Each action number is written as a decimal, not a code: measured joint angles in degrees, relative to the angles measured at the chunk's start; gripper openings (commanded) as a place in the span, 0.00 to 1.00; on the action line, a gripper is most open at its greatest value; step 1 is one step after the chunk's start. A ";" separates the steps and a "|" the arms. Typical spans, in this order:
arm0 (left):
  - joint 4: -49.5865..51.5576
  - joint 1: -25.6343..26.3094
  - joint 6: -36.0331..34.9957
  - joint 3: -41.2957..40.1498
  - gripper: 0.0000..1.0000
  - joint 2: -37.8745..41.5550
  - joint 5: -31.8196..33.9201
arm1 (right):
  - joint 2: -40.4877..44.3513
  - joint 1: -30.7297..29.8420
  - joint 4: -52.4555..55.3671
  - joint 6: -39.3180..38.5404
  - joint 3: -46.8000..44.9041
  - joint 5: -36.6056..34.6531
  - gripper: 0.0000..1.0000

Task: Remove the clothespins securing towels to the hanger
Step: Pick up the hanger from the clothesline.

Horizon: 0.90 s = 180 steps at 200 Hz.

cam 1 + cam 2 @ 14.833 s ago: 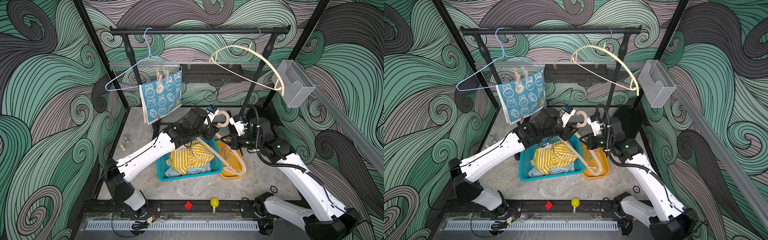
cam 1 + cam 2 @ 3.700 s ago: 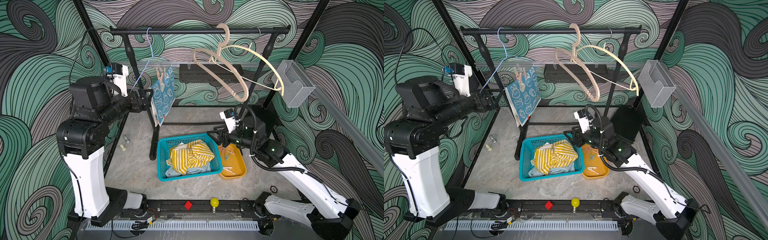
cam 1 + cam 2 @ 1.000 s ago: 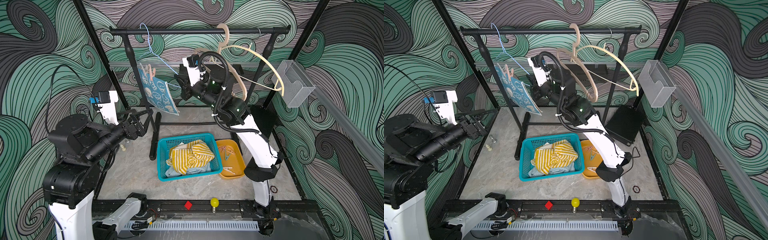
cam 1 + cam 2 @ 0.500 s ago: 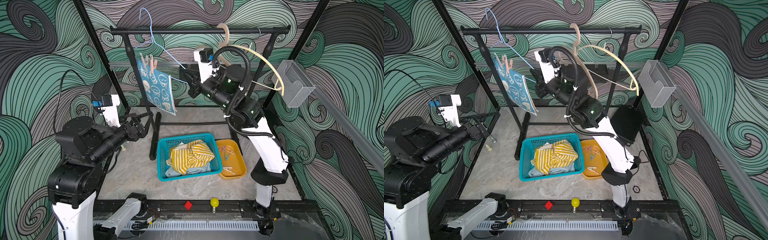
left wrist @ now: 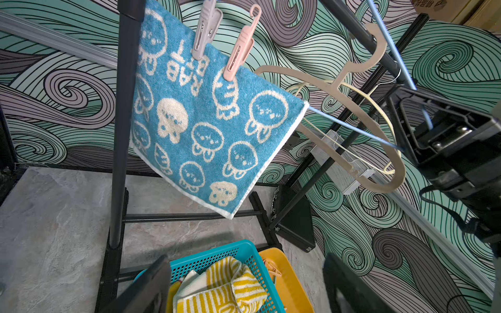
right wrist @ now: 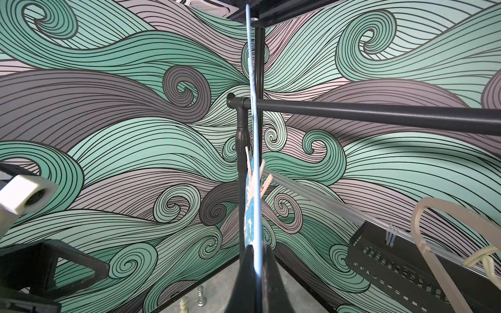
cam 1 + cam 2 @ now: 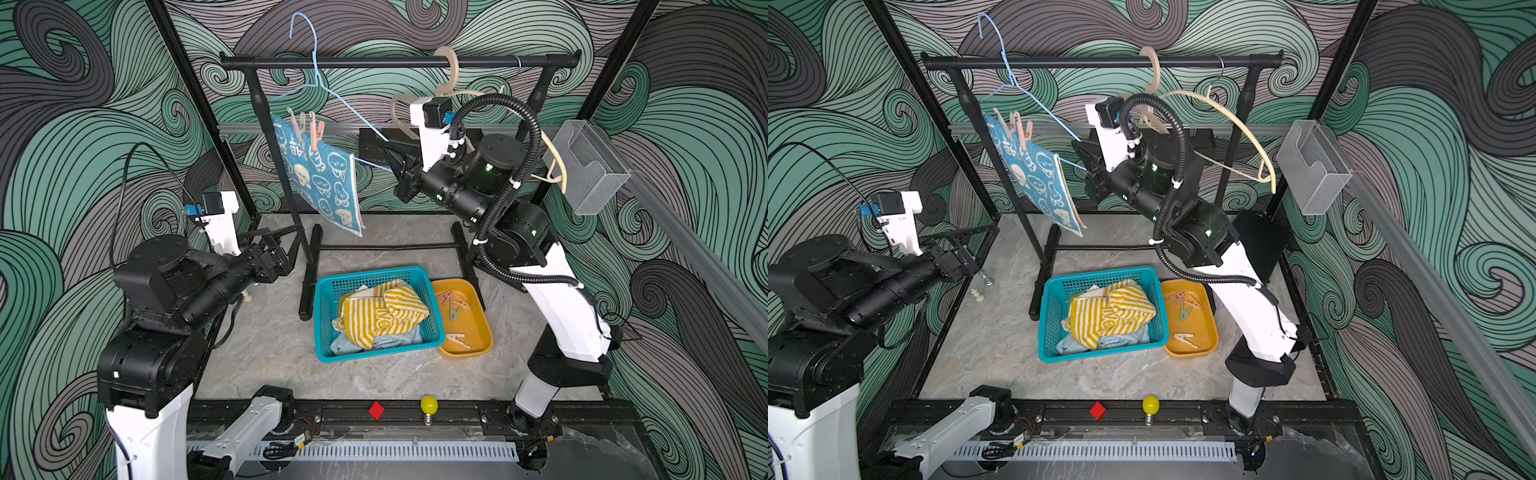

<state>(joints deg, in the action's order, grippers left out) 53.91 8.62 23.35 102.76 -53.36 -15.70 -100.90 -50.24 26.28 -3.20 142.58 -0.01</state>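
right fingers [image 6: 242, 281] are clamping the blue hanger [image 6: 257, 238], hook now lifting clear of the rail [image 7: 415, 63]. bunny towel [image 7: 322, 183], clothespins [image 7: 316, 131] still on, is hanging at the basket's [image 7: 374, 353] 11 o'clock. left fingers [image 5: 147, 287] are waiting wide at its 8 o'clock, so pins look reachable.

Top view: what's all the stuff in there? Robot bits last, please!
rail: 1, black, back
blue hanger: 1, pale blue, hook above rail
beige hanger, cream hanger: 2, on rail
bunny towel: 1, teal-blue, pegged on blue hanger
tray: 1, orange, tabletop
clothespins: at least 2, pink and grey, on bunny towel; several in tray
basket: 1, teal, beside tray
striped towel, pale-blue towel: 2, in basket
left gripper: 1, black, raised, open
right gripper: 1, black, shut on blue hanger
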 measured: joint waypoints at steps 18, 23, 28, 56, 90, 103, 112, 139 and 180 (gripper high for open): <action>0.00 0.00 -0.02 0.00 0.86 0.02 0.24 | 0.55 0.00 0.02 0.00 -0.31 0.02 0.00; 0.00 0.00 -0.02 0.00 0.86 0.02 0.28 | 0.81 0.00 0.00 -0.02 -0.55 0.02 0.00; 0.00 0.00 -0.02 0.00 0.86 0.02 0.42 | 1.09 0.00 0.00 -0.02 -0.83 0.04 0.00; 0.00 0.00 -0.20 0.00 0.86 -0.02 1.01 | 3.39 0.00 -0.15 -0.35 -3.52 0.52 0.00; 0.00 0.00 -1.05 0.02 0.86 -0.07 1.11 | 8.44 0.26 0.50 -0.70 -9.92 1.84 0.00; -0.02 0.00 -1.27 0.20 0.86 -0.20 0.98 | 11.67 0.50 0.37 -0.68 -14.34 2.29 0.00; -0.02 0.00 -1.31 0.24 0.86 -0.31 0.74 | 14.27 0.83 0.33 -0.61 -17.99 2.67 0.00; 0.00 0.00 -1.33 0.48 0.86 -0.90 -0.44 | 21.94 3.74 -0.09 1.31 -27.67 4.46 0.00; 0.07 0.00 -1.97 1.07 0.86 -1.16 -2.34 | 32.13 11.37 -0.87 6.05 -39.39 10.56 0.00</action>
<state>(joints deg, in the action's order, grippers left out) 53.98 8.62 21.39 103.83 -54.52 -18.04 -68.77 -38.87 25.41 2.85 103.20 10.55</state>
